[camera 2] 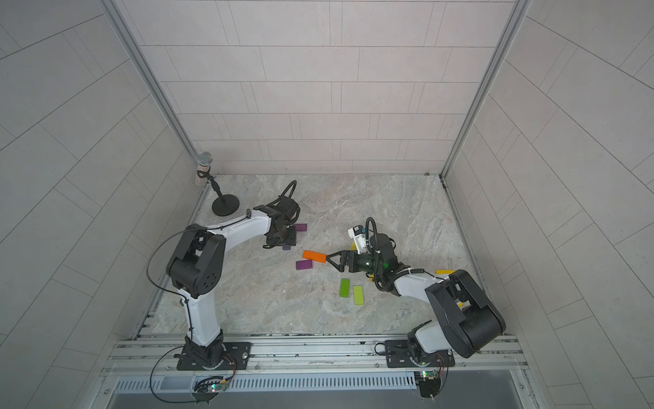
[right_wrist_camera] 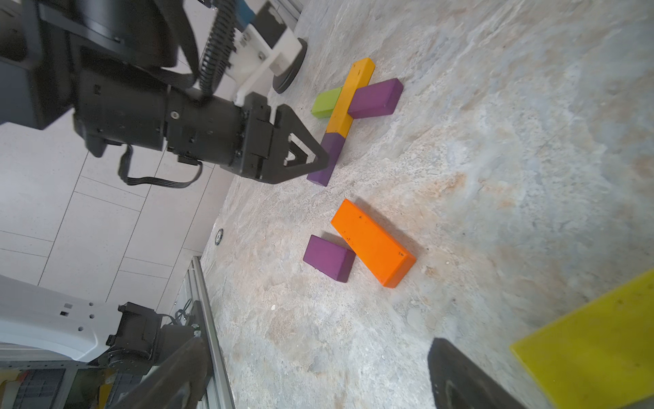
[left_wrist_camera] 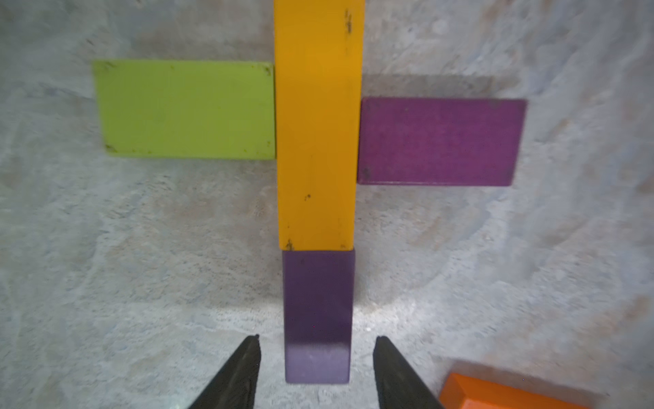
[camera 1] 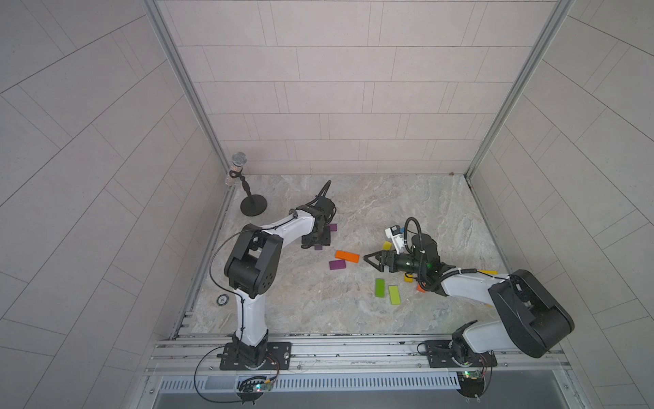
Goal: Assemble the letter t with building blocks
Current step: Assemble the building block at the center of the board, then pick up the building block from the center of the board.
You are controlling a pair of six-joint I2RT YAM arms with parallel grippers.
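Your left gripper [left_wrist_camera: 316,338] is partly open. One finger is on each side of the dark purple block [left_wrist_camera: 318,301], with a gap to both, so it holds nothing. This block touches the end of the long yellow block [left_wrist_camera: 316,124]. A lime block [left_wrist_camera: 187,109] and a purple block [left_wrist_camera: 439,141] touch the yellow block's sides, in the upper half of the frame. Your right gripper [right_wrist_camera: 316,341] is wide open and empty, near the orange block [camera 1: 347,256] at the centre of a top view.

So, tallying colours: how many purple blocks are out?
3. The stem-end purple block sits between the fingers of the left gripper; the crossbar purple block abuts the long yellow block; the loose purple block lies beside the orange block. The right arm may hide others.
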